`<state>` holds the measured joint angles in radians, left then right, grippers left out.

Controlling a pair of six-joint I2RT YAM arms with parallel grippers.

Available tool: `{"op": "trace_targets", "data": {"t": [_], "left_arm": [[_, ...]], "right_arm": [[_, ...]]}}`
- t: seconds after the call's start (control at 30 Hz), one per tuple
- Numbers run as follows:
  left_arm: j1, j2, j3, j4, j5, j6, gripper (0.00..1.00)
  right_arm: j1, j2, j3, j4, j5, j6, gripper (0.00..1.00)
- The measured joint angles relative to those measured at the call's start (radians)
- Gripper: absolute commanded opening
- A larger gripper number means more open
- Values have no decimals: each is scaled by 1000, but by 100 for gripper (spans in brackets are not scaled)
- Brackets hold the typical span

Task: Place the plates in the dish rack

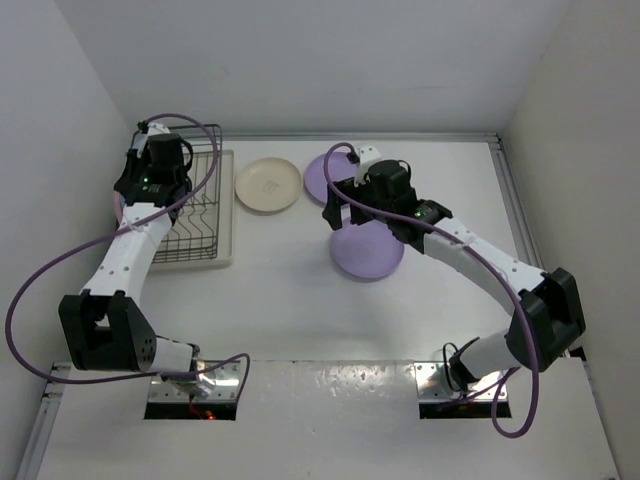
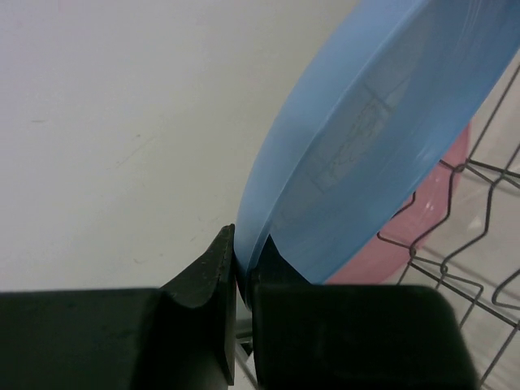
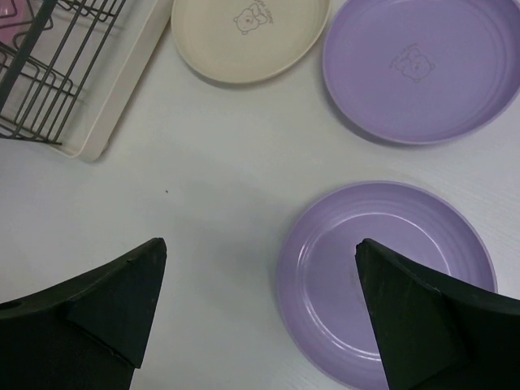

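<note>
Since the plates look stiff, light and matte-slick, a pinch on the rim is probably the hold. Left pincer (image 2: 242,268) is clamped tight on the blue plate (image 2: 366,162) rim, with the plate on edge at the dish rack (image 2: 479,203); cannot tell if it is seated. Rack holds the pink plate (image 2: 431,211). Right pincer (image 3: 258,246) gapes wide, empty, above the desk (image 3: 203,179). Cream plate (image 3: 244,32) lies flat just beside the rack. First lilac plate (image 3: 422,65) and second lilac plate (image 3: 390,268) lie farther from it.
</note>
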<state>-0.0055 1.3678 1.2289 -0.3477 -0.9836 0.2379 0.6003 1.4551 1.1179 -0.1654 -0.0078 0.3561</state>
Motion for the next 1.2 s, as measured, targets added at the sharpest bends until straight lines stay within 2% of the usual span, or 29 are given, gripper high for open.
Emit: {"op": "trace_targets", "data": {"t": [0.57, 0.7, 0.77, 0.8, 0.83, 0.93, 1.1, 1.2], "left_arm": [[26, 6, -105, -7, 92, -88, 0], [40, 14, -106, -50, 143, -127, 18], [46, 20, -106, -83, 179, -147, 37], [47, 24, -106, -103, 196, -151, 50], [47, 28, -106, -123, 212, -157, 69], [48, 39, -94, -182, 243, -168, 79], [51, 43, -9, -258, 281, -171, 82], [38, 42, 65, -284, 312, -157, 83]], "right_arm": [[5, -10, -6, -30, 14, -24, 100], [5, -26, -29, -31, 32, -26, 100], [6, -27, -35, -31, 38, -26, 100], [6, -27, -37, -31, 42, -26, 100], [6, -27, -39, -31, 46, -25, 100], [6, -28, -46, -31, 59, -22, 100], [-10, -28, -60, -32, 61, -5, 100], [-64, -27, -59, -43, 48, 37, 100]]}}
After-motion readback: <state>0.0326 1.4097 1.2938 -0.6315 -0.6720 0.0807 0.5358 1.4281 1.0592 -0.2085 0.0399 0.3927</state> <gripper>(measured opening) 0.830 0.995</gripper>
